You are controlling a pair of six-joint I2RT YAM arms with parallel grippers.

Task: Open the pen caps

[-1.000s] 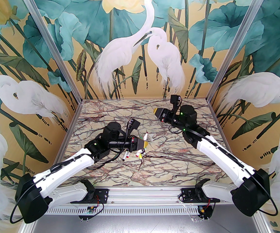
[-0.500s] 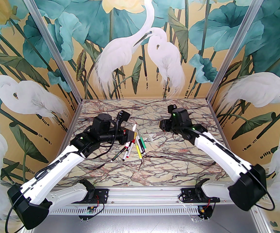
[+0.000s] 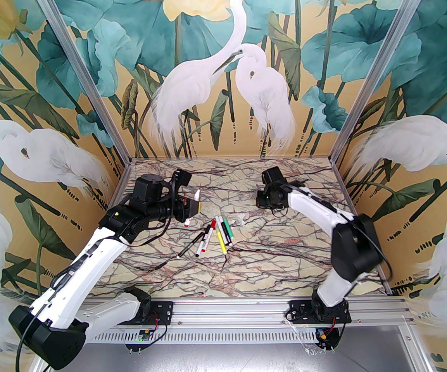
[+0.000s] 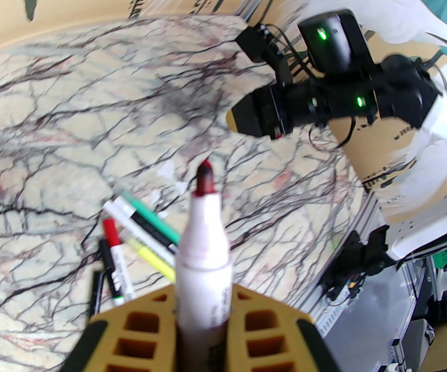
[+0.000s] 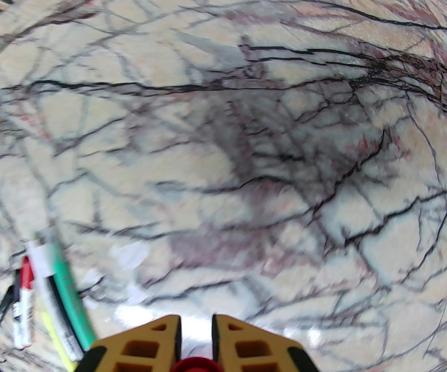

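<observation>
Pulled apart since earlier frame: uncapped pen [image 4: 204, 242], held in left end effector [image 4: 204, 300], and red cap [image 5: 196, 364], held in right end effector [image 5: 196, 326]; release is needed next.

Left arm [image 3: 91, 254] and right arm [image 3: 312, 207]: white link shells, black joint housings with green indicator lights [image 3: 116, 214], loose black cables [image 3: 18, 341] (one arcing past each elbow), ochre grid-celled pincer fingers [image 4: 258, 324] edged in black.

Left gripper [image 3: 194, 207] slid toward the upper left with its white marker [image 3: 197, 197], uncovering the pens [image 3: 218, 235]; right arm [image 3: 316, 211] reared its elbow up.
</observation>
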